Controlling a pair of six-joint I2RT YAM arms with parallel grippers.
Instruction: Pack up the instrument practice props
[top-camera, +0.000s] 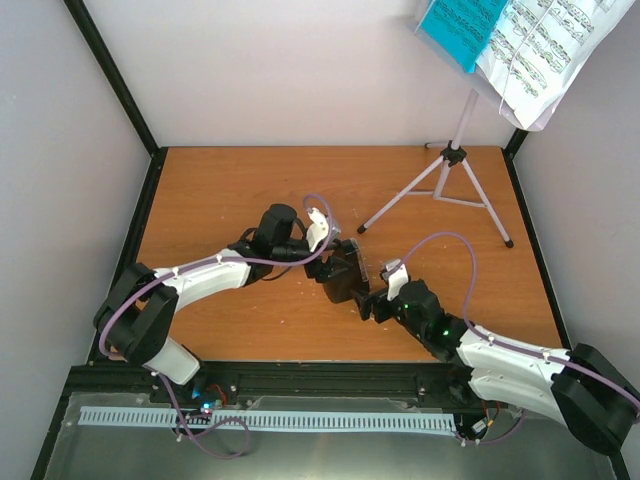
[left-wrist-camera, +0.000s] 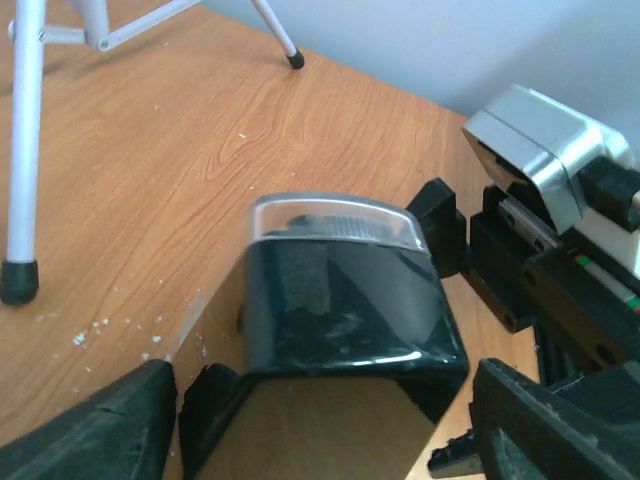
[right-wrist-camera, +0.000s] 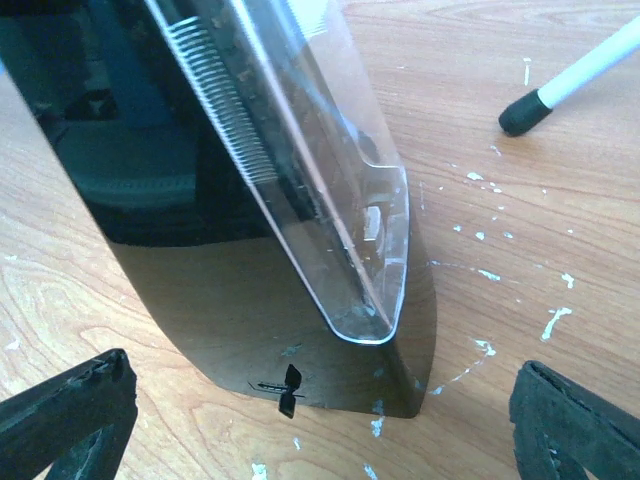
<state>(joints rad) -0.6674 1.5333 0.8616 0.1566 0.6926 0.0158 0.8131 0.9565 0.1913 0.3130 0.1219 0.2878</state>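
The small black pyramid metronome stands upright in the middle of the table, its clear front cover showing. My left gripper comes at it from the left; its open jaws straddle the metronome with nothing clamped. From the right, my right gripper faces the metronome, jaws wide open and short of it. At the back right stands the silver tripod music stand. White sheet music and a teal folder rest on its desk.
One tripod leg ends in a black foot just behind the metronome. Another foot lies beyond my right gripper. Black frame rails and grey walls enclose the wooden table. White flecks dot the wood.
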